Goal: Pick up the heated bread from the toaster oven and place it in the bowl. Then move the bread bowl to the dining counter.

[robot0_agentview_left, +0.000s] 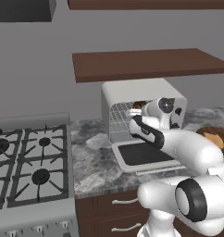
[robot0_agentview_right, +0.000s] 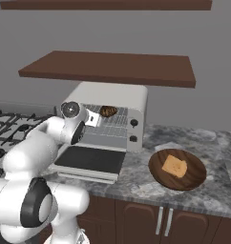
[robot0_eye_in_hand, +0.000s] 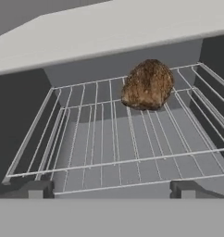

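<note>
1. At the mouth of the toaster oven (robot0_agentview_right: 112, 112), I am holding my gripper (robot0_eye_in_hand: 109, 187) level with the wire rack (robot0_eye_in_hand: 109, 139); its two fingertips are standing well apart, open, with nothing between them.
2. Ahead of the fingertips, the bread (robot0_eye_in_hand: 147, 84) is sitting on the rack toward the back wall, a little to the right of my centre line in the hand view.
3. Below my wrist, the oven door (robot0_agentview_right: 91, 162) is lying dropped flat over the counter (robot0_agentview_right: 222, 143).
4. Further out, to the right of the oven, the bowl (robot0_agentview_right: 194, 183) is resting on the counter, and a pale yellow slice (robot0_agentview_right: 174, 166) is already lying in it.
5. I am judging the risks:
   - Since the bread is off-centre, a straight push could be catching it with one finger and shoving it against the back wall.
   - Going in low, I could be snagging a fingertip on the rack wires.
   - The lump is rounded, so a shallow pinch could be letting it slip on the way out.
</note>
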